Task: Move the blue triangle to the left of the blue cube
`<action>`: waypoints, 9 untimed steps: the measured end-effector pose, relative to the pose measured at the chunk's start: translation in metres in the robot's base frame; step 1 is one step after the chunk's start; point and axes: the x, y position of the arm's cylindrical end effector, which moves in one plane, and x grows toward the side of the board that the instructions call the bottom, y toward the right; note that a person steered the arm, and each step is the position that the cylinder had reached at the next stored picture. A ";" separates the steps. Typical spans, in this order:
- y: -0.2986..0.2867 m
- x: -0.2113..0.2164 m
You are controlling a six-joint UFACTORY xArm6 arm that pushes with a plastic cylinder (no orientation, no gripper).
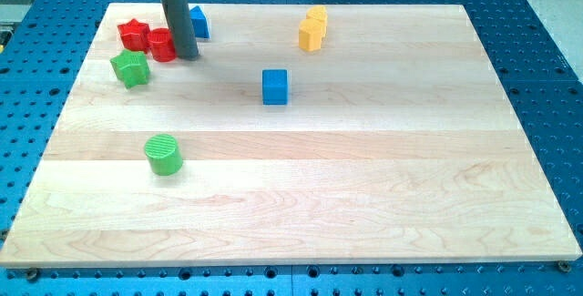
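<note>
Filling most of the view, the pale wooden surface point(383, 196) lies on a blue perforated bench point(547, 68). The dark rod point(175, 9) comes down near the surface's top-left corner, and my tip point(188, 56) rests there on the wood; the arm carries no jaws, so nothing spreads or pinches, only this rod end.

The blue triangle point(199, 23) sits just behind the rod toward the top edge, partly hidden by it, slightly to the view's right of my tip; whether they touch cannot be told. The blue cube point(275, 86) stands well apart from it, toward the middle of the surface, down and to the view's right.

Just to the view's left of my tip is a red cylinder point(160, 45), with a red star point(133, 33) beside it and a green star point(130, 68) below, near the left edge. A green cylinder point(164, 155) stands alone lower down the left side. Two yellow blocks point(312, 29) huddle together near the top edge, their shapes unclear.
</note>
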 end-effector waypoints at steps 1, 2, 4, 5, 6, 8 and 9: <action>0.000 -0.005; -0.011 -0.006; 0.005 -0.006; 0.049 -0.037; 0.034 -0.082; -0.039 -0.062; -0.006 -0.015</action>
